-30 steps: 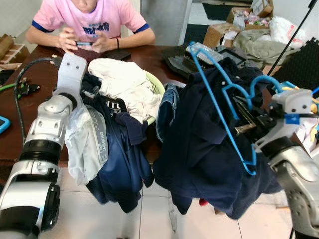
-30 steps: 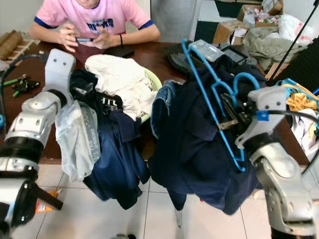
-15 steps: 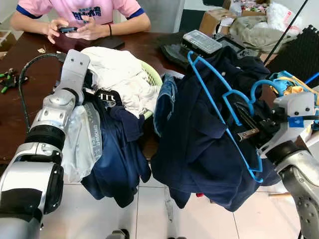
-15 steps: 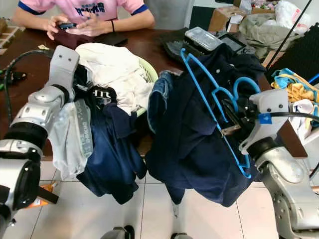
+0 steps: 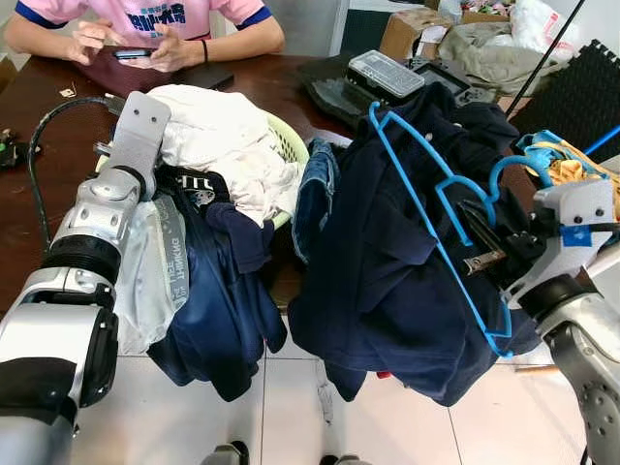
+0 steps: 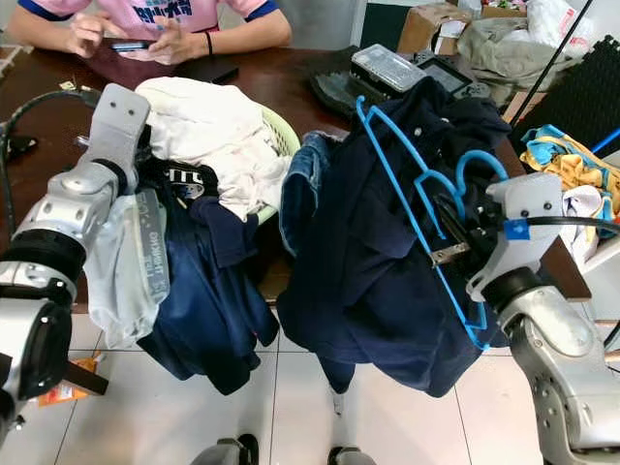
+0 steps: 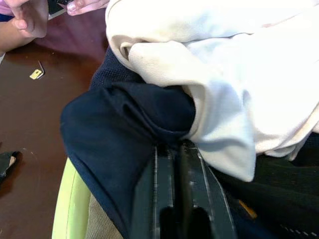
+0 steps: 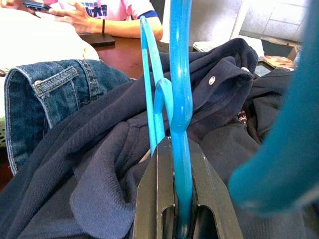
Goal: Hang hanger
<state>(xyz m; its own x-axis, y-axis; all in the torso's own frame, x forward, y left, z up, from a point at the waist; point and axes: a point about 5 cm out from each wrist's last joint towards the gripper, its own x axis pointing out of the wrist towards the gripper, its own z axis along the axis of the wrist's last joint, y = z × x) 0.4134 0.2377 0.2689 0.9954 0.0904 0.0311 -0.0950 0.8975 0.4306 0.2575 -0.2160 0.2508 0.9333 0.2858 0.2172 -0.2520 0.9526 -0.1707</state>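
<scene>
Far left: left gripper (image 7: pixel 174 149), fingers pressed together, tips buried in a fold of dark cloth (image 7: pixel 124 129) under a white garment (image 5: pixel 228 145), both heaped in a pale green basket (image 5: pixel 295 155) on a brown table (image 5: pixel 39 194). The dark cloth pinched between those fingers. Draped below the basket, a navy shirt (image 5: pixel 218 310) and a clear plastic bag (image 5: pixel 155 271), hanging toward the tiled floor (image 5: pixel 291 417).

Behind the table, a person in a pink shirt (image 5: pixel 145 15), hands on a phone (image 5: pixel 131 53).

Centre: a bulky navy jacket (image 5: pixel 387 281) with a strip of blue denim (image 5: pixel 315 199) at its left edge.

Right: blue hanger (image 5: pixel 436 218), thin plastic, lying tilted across the jacket front. Right gripper (image 5: pixel 481 242) clamped shut on the hanger rod near the hook, black fingers either side of the blue bar. Hook (image 5: pixel 513 165) curling just above the gripper. Lower corner of the hanger (image 5: pixel 499 344) near the silver forearm. Hard to tell whether the jacket sits on the hanger or merely behind it.
</scene>
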